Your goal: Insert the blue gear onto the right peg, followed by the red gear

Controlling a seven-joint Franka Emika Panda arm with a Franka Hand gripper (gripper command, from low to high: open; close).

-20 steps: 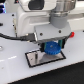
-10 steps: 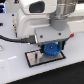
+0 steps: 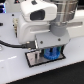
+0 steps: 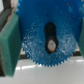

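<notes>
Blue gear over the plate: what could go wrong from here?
1. In the wrist view the peg's pale tip already shows up through the hole of the blue gear; pushing down at a tilt may jam it on the peg.
2. The tool hides the fit in the exterior view, so seating can't be checked there.

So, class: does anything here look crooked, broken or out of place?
Nothing stands out. The gripper holds the blue gear over the grey plate, and a peg shows through the gear's centre hole.

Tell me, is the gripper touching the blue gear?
Touching. In the wrist view the gripper has its green pads pressed against both sides of the blue gear, with no gap showing.
</notes>
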